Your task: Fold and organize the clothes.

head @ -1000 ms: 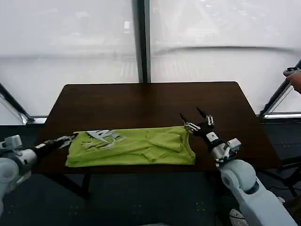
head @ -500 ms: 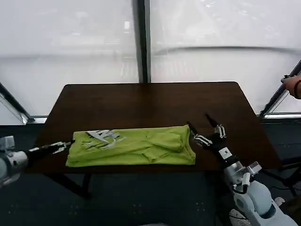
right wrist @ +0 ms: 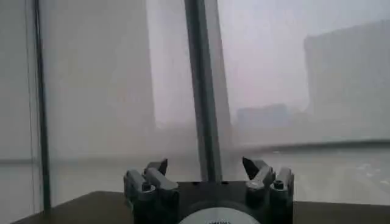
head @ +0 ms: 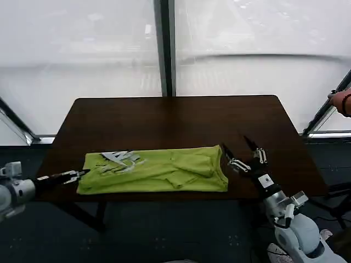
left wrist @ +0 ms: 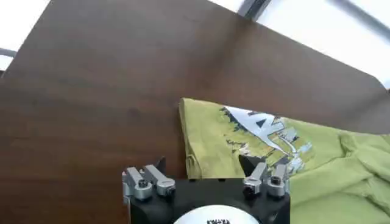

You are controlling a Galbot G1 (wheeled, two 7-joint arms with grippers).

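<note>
From the head view, only the right arm has drawn back slightly from the lime-green T-shirt [head: 155, 170] compared with a second ago. The left tool [head: 74, 175], which earlier touched the shirt's left end, still hangs at that end at the near left edge of the desk [head: 175, 118], its fingers spread apart. The right tool [head: 245, 156] has moved only slightly from the shirt's right end toward the desk's near right corner, its fingers spread wide and raised. The shirt itself has not shifted: it lies as a long band along the near edge of the desk, rumpled folds toward its right end, a white-grey print [head: 118, 160] toward its left.

In the left wrist view, the left tool [left wrist: 204, 167] shows two dark fingertips apart, hovering over the shirt's [left wrist: 286, 164] end where the print [left wrist: 268, 131] sits (the cloth there is folded into a straight edge on the brown desk [left wrist: 97, 97]).

In the right wrist view, the right tool [right wrist: 207, 165] stands spread, pointing at a pale window with a dark upright frame [right wrist: 204, 85].
</note>
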